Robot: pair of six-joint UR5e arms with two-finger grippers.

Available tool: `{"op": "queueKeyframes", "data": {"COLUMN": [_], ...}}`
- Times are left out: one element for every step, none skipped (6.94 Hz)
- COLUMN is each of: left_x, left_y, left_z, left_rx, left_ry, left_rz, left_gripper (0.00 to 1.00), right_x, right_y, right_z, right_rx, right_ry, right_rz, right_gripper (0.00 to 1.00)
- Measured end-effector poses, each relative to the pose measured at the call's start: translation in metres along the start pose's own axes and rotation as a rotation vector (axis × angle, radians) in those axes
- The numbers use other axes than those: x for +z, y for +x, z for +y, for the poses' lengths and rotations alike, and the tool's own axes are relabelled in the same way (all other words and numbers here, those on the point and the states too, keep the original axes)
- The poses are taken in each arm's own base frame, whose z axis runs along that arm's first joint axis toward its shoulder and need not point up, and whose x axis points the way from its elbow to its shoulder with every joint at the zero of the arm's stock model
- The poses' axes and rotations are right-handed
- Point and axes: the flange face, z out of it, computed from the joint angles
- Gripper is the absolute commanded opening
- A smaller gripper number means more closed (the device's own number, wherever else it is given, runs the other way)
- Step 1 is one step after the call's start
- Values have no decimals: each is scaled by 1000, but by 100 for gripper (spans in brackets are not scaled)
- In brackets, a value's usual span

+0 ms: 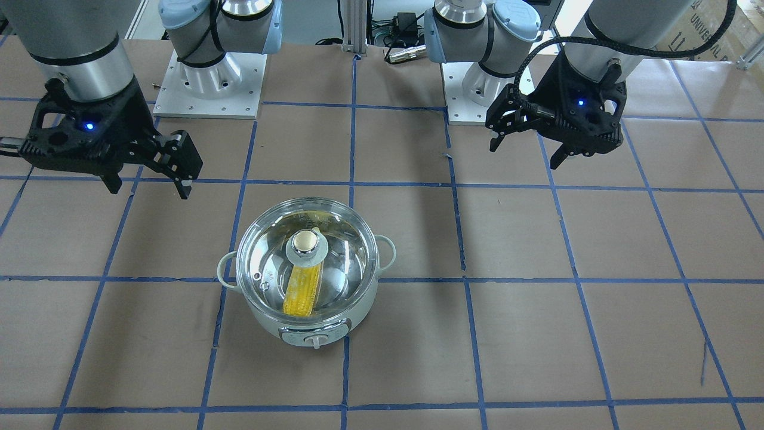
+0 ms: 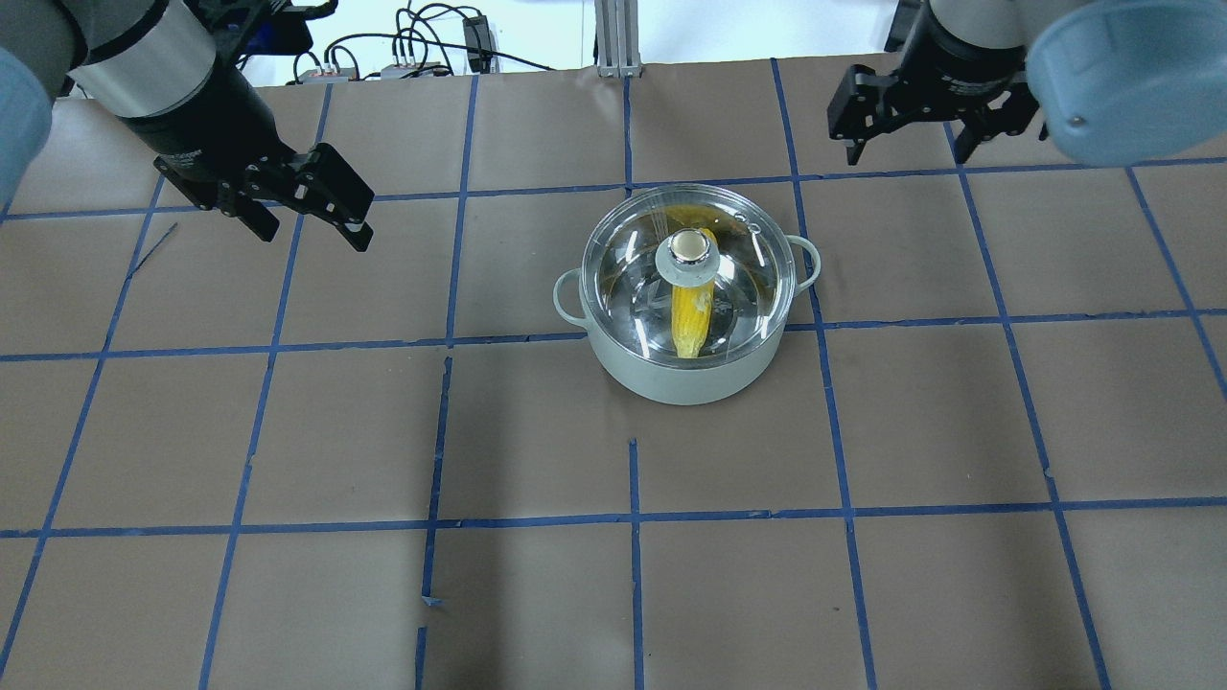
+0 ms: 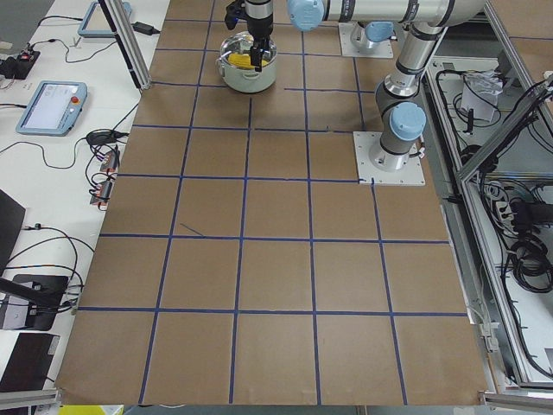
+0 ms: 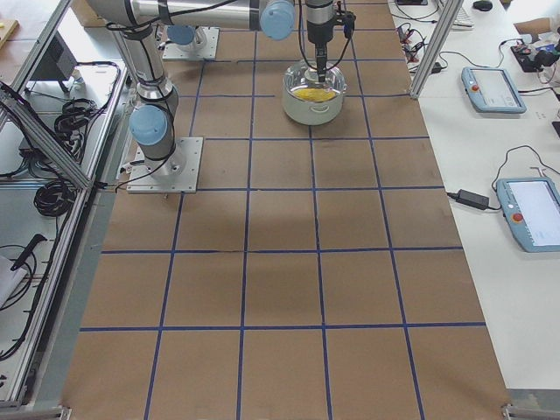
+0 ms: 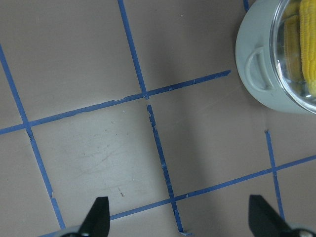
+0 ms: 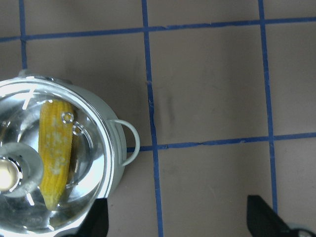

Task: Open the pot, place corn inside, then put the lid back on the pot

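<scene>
Brown paper gridded with blue tape covers the table (image 2: 335, 431). One round pale-green electric pot (image 2: 671, 379) stands on it between my two grippers, touching neither. My left gripper (image 2: 309, 228) hangs above the table well off to one side of the pot, fingers spread wide with nothing between them. My right gripper (image 2: 906, 153) hangs on the other side, somewhat nearer the pot, likewise spread wide with nothing in it. One clear glass dome lid (image 2: 687, 251) with a beige-topped steel knob sits on the pot's rim. Under the glass, inside the pot, lies one yellow corn cob (image 2: 690, 321), running from beneath the knob toward the wall. I count two loop handles (image 2: 567, 295) on the pot, one on each side, and one control dial (image 1: 314, 340) on its front panel.
</scene>
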Motion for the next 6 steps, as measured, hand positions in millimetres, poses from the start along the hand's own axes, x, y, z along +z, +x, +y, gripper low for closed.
{"op": "queueKeyframes", "data": {"left_x": [0, 0, 0, 0, 0, 0], "left_y": [0, 0, 0, 0, 0, 0], "left_z": [0, 0, 0, 0, 0, 0], "left_rx": [1, 0, 0, -1, 0, 0], "left_ry": [0, 0, 0, 0, 0, 0], "left_rz": [0, 0, 0, 0, 1, 1], "left_gripper": [100, 100, 100, 100, 100, 100], "right_x": [-6, -12, -19, -25, -29, -32], "right_y": [14, 18, 19, 18, 13, 8], "right_z": [21, 38, 52, 61, 66, 72], "right_rx": [4, 12, 18, 17, 6, -4], "right_ry": [-48, -76, -80, -75, -69, -62], "right_rz": [-20, -30, -33, -34, -32, -24], "right_gripper": [100, 99, 99, 99, 99, 100]}}
